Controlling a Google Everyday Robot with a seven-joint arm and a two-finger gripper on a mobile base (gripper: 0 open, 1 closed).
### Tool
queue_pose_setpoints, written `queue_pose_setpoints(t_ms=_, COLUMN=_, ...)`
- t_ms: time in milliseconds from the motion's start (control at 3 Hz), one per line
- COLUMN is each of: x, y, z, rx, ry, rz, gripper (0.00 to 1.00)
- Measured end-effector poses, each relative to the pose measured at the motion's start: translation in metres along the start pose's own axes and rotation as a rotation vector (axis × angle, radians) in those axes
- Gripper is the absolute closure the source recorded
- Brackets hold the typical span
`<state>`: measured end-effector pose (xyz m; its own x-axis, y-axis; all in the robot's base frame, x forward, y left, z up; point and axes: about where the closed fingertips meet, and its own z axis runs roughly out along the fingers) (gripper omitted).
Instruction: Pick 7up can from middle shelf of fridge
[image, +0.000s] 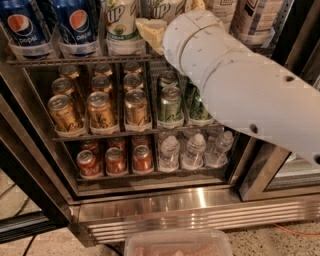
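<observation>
The fridge (200, 210) stands open in front of me. Its middle shelf (75, 60) runs along the top of the view and carries two tall blue Pepsi cans (25, 25) and two white-and-green 7up cans. One 7up can (120, 20) stands free to the left of my gripper. The other 7up can (162, 9) is right at my gripper (170, 17), and the wrist partly hides it. My thick white arm (250, 95) reaches in from the right and covers the shelf's right part.
The rack below holds short gold cans (100, 110) and short green cans (171, 105). The lowest rack holds red cans (115, 160) and water bottles (195, 150). A door frame (260, 172) stands at the right. A clear plastic bin (177, 242) is at the bottom edge.
</observation>
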<state>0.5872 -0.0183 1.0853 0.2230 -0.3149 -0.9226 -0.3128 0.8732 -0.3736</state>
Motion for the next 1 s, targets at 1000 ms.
queue_pose_setpoints(t_ms=1000, x=0.002, y=-0.025, z=0.016, rx=0.074, ry=-0.003, rz=-0.011, gripper=0.33)
